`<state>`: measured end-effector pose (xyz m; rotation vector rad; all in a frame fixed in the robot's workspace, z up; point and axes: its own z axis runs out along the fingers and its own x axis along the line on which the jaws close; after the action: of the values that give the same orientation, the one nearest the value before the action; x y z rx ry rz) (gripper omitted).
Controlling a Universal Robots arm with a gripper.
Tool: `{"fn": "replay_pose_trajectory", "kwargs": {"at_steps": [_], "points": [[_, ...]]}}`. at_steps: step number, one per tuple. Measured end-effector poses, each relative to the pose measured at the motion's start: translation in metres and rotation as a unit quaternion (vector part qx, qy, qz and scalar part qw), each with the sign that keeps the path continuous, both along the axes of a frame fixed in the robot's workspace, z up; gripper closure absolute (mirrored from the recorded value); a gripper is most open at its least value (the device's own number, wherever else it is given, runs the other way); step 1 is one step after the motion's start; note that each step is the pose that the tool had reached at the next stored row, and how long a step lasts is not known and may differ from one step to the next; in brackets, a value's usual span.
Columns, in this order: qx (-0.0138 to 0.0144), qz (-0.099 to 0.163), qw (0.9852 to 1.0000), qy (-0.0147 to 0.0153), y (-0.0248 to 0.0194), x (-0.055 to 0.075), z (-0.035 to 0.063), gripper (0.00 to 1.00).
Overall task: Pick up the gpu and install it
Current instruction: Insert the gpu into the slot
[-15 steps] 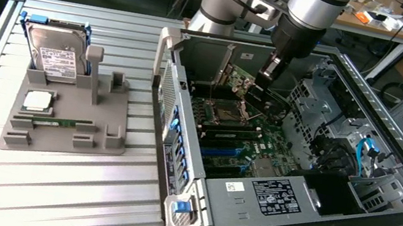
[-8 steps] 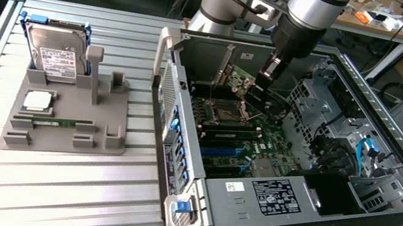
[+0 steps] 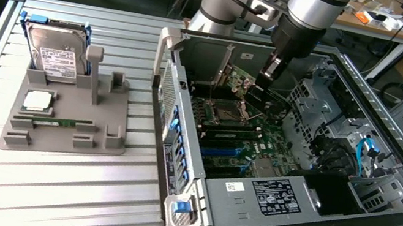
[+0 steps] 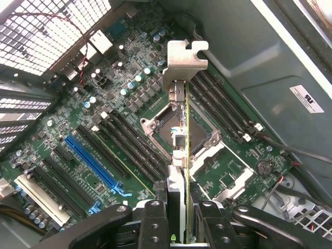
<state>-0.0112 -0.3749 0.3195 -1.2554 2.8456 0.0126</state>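
The gpu hangs edge-on between my fingers, its silver end bracket pointing away from the wrist. My gripper is shut on the card's near end. The card hovers above the motherboard, over the CPU socket and apart from the board. In the exterior view my gripper reaches down into the open computer case near its back wall.
A grey holder tray on the exterior view's left carries a hard drive, a CPU and a memory stick. Black and blue expansion slots lie beside the socket. Case walls, drive cages and cables surround the board.
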Motion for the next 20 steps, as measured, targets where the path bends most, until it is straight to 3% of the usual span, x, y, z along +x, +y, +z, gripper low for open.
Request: {"fn": "replay_pose_trajectory", "kwargs": {"at_steps": [20], "points": [[0.0, 0.019, 0.9998, 0.0, 0.0, 0.0, 0.0, 0.73]]}}
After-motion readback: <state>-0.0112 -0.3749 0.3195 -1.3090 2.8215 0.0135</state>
